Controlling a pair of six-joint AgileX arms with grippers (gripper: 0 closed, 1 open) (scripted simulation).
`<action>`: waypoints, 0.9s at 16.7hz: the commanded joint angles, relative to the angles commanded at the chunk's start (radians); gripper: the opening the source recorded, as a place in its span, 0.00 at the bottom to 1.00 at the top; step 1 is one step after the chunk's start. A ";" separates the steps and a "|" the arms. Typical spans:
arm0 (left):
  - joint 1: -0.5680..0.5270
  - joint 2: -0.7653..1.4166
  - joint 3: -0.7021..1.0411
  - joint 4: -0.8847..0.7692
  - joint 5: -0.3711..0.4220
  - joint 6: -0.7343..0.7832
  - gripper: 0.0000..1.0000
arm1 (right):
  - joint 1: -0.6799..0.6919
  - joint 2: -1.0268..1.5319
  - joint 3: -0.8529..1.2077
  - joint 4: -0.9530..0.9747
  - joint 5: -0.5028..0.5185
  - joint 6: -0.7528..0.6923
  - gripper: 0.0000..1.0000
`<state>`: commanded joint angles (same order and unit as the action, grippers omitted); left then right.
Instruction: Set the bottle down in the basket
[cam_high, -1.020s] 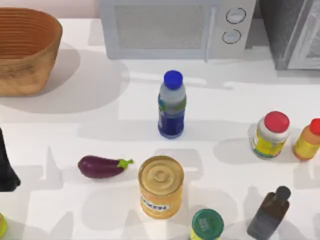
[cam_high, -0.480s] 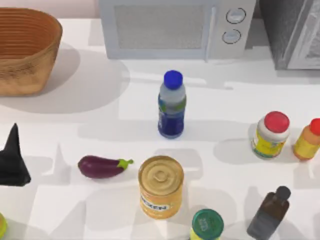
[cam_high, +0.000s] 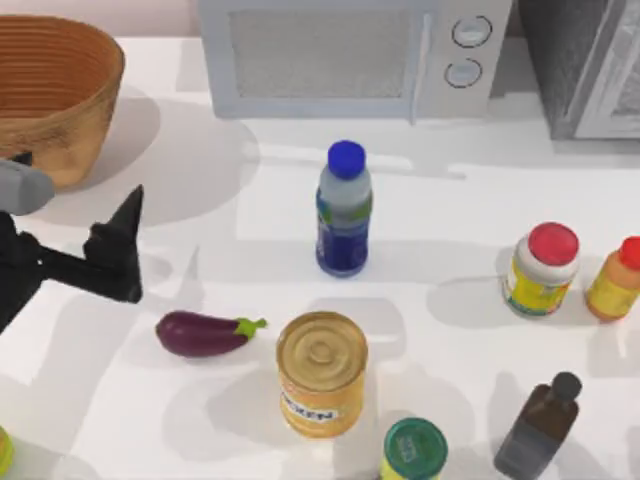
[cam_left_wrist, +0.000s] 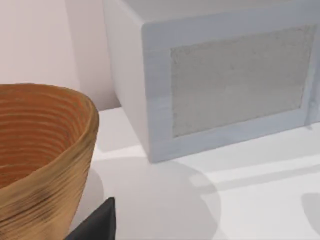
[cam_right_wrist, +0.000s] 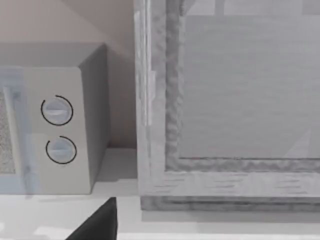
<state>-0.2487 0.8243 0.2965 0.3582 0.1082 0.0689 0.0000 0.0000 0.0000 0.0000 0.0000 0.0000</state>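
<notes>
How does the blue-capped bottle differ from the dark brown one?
The bottle is clear with a round blue cap, blue-and-green label and dark blue base; the brown bottle is dark all over with a small black cap. The bottle stands mid-table before the microwave; the brown bottle stands near the front right corner. Both are upright and untouched.

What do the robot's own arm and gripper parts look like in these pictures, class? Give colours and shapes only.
In the top view the left gripper is matt black, with a pointed, wedge-shaped finger on a blocky black body, and a rounded grey part behind it on the arm. No cables or markings can be made out. Each wrist view shows one black, angular finger tip at its edge.
</notes>
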 joint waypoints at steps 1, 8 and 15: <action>-0.026 0.086 0.031 0.037 0.013 0.005 1.00 | 0.000 0.000 0.000 0.000 0.000 0.000 1.00; -0.196 0.649 0.227 0.268 0.103 0.039 1.00 | 0.000 0.000 0.000 0.000 0.000 0.000 1.00; -0.282 0.962 0.321 0.389 0.156 0.055 1.00 | 0.000 0.000 0.000 0.000 0.000 0.000 1.00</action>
<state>-0.5308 1.7860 0.6173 0.7468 0.2643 0.1236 0.0000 0.0000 0.0000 0.0000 0.0000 0.0000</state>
